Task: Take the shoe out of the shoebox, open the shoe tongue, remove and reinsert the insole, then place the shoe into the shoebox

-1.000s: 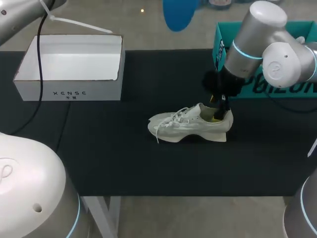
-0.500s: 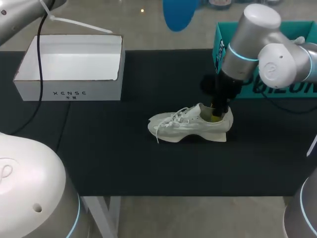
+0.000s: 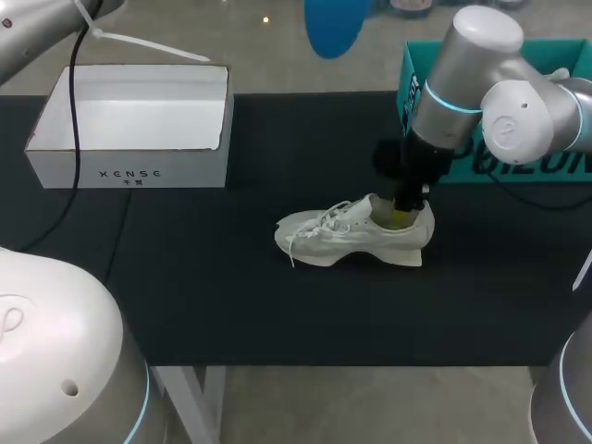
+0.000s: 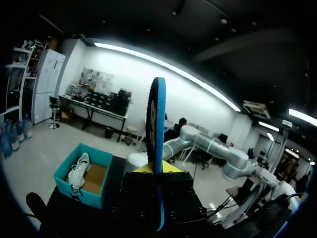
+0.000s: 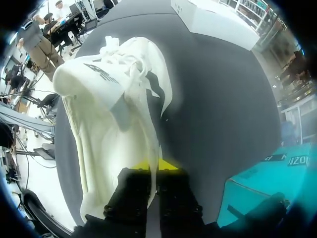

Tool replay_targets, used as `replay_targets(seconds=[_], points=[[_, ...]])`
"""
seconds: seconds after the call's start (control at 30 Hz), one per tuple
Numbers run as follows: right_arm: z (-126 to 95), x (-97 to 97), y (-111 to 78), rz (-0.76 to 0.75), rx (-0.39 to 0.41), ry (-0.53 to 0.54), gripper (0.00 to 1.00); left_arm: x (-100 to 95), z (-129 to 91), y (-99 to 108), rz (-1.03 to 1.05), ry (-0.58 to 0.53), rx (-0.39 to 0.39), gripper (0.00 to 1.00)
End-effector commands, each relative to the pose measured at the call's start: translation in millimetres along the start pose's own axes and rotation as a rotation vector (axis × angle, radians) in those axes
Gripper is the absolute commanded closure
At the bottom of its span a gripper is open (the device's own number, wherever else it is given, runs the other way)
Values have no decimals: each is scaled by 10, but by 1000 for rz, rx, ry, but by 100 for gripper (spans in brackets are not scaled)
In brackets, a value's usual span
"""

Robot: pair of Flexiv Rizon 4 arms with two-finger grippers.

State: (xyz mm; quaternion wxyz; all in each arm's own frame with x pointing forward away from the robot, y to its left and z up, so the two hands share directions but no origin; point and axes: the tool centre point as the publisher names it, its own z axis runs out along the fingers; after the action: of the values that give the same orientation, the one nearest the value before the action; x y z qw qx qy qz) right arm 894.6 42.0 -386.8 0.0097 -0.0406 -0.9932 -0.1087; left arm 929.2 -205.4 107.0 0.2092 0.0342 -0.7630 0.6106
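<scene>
Right wrist view shows the white shoe standing on the counter, its heel wall pinched between the fingers of the right gripper. The left gripper clamps the blue insole on edge, aloft. To reinsert well, I judge: hold the heel firmly, open the mouth wide, and feed the insole toe-first.
</scene>
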Motion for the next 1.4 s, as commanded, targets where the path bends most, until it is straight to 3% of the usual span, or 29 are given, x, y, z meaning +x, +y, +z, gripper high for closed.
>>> replay_targets(seconds=[0.03, 0.2, 0.4, 1.3, 1.4], points=[[-289, 72, -57, -5, -7, -35, 100, -9, -4, 0, 1, 3, -1, 100], [-603, 67, -102, -18, 0, -66, 100, -9, -4, 0, 1, 3, -1, 100], [-783, 67, -199, -19, 9, -73, 100, -9, -4, 0, 1, 3, -1, 100], [-802, 71, -192, -36, 15, -54, 100, -9, -4, 0, 1, 3, -1, 100], [-779, 118, -190, 111, 38, -86, 100, -9, -4, 0, 1, 3, -1, 100]])
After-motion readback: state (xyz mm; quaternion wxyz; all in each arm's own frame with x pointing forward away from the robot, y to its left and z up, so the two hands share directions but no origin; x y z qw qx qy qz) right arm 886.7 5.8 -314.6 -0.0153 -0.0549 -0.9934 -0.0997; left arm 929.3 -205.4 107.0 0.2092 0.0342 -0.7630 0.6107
